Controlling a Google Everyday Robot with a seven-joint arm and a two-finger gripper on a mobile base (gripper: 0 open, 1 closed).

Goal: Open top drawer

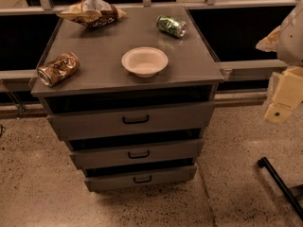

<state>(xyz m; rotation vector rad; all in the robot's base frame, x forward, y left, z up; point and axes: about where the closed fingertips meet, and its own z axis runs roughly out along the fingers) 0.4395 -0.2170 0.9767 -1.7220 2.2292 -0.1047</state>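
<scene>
The grey metal cabinet (94, 46) stands in the middle of the camera view with three drawers. The top drawer (94, 123) is the widest and tallest, with a small black bar handle (136, 120) at its centre. A dark gap shows between its front and the cabinet top. My gripper (283, 99) is at the right edge of the view, cream-coloured, higher than the top drawer. It is well to the right of the cabinet and touches nothing.
On the cabinet top lie a chip bag (92, 11), a green can (171, 26), a white bowl (144, 61) and a brown can (57, 69) on its side. The two narrower drawers (104, 157) sit below. A black bar (281, 183) crosses the floor at lower right. A railing runs behind.
</scene>
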